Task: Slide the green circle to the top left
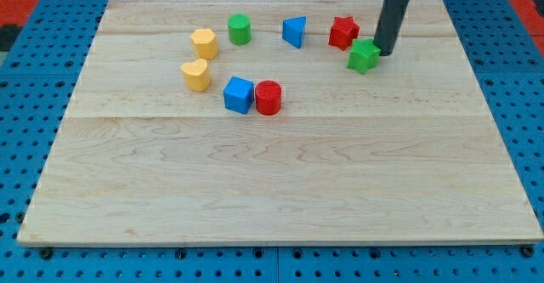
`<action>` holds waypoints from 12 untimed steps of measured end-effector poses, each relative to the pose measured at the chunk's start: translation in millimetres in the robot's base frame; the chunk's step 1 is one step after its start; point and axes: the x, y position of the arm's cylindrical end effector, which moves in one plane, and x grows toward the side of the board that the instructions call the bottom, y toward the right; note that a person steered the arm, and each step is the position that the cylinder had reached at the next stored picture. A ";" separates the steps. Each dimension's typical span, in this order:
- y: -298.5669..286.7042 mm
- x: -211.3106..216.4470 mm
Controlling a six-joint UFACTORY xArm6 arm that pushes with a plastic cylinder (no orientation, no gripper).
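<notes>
The green circle (239, 30) is a short green cylinder standing near the view's top, left of centre, on the wooden board (272, 189). My tip (383, 53) is far to its right, at the end of the dark rod, right beside the green star (363, 57) on that star's right side. The yellow hexagon (204, 42) lies just left of and below the green circle. The blue triangle (294, 31) lies to the circle's right.
A red star (343, 32) sits left of the rod. A yellow heart (195, 75), a blue cube (239, 94) and a red cylinder (268, 97) lie below the green circle. Blue pegboard surrounds the board.
</notes>
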 end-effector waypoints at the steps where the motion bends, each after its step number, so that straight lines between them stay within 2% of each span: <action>1: 34.6 4.5; 2: 75.3 54.5; 3: 84.1 87.7; 6: 60.1 87.7; 8: -76.4 102.2; 10: -111.3 9.2; 11: -164.2 -35.1; 12: -220.7 -50.4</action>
